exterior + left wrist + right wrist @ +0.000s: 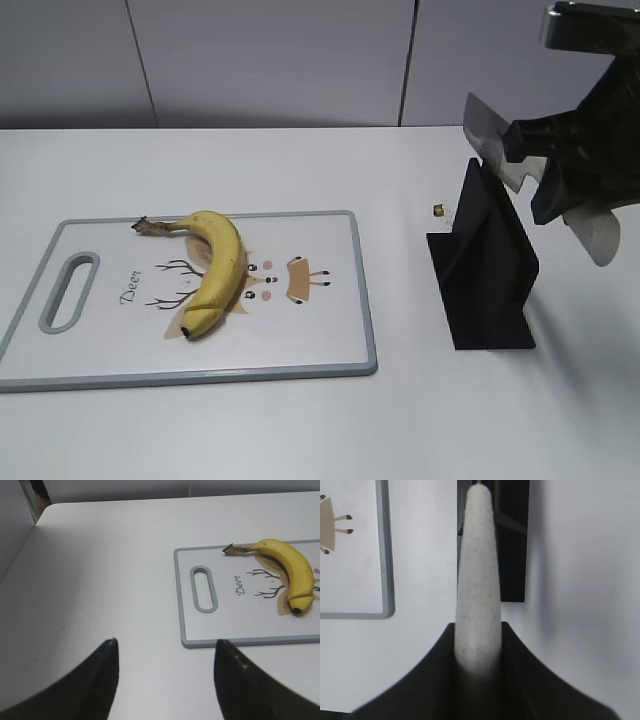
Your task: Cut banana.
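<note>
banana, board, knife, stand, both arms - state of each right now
banana: whole, uncut, lying on the board
cutting board: flat on the table
knife: held in the air above the stand
knife stand: upright, empty
right gripper: jaws shut on the knife handle
left gripper: jaws open, empty

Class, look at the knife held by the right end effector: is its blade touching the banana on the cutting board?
Apart. The exterior view shows the knife raised in the right end effector above the black stand, with bare table between it and the banana.
</note>
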Robot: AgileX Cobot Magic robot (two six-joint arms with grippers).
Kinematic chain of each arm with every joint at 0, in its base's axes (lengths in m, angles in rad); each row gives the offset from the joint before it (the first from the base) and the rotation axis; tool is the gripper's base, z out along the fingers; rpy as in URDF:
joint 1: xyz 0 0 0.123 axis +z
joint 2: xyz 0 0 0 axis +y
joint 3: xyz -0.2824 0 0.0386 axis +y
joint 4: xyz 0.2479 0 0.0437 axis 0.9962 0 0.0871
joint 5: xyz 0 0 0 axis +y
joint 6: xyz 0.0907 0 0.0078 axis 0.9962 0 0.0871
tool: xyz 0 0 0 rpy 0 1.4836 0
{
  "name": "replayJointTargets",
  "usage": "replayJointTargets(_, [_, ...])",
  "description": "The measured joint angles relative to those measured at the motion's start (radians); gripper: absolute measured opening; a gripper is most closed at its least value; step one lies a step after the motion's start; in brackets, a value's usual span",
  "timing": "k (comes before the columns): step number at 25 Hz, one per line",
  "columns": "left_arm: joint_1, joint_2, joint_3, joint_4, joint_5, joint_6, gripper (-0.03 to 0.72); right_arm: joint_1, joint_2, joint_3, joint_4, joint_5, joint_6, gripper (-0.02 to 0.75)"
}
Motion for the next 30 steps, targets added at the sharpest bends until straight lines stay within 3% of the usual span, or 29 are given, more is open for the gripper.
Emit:
replayJointTargets(19, [0.0, 0.0, 0.0, 0.002, -0.001, -0.001, 0.586, 0.0, 0.107, 0.012, 0.034, 0.05, -0.007, 0.177])
replayJointTargets(21, [0.0, 0.0, 0.0, 0.002, -0.001, -0.002, 0.586, 0.0, 0.107, 0.012, 0.046, 0.052, -0.02, 0.268])
replayJointTargets(26, [0.0, 0.0, 0.0, 0.002, -0.001, -0.001, 0.585, 0.0, 0.094, 0.012, 0.053, 0.053, -0.064, 0.596])
replayJointTargets(30, [0.0, 0.0, 0.0, 0.002, -0.001, -0.002, 0.581, 0.0, 0.013, 0.013, 0.054, 0.06, -0.109, 0.647])
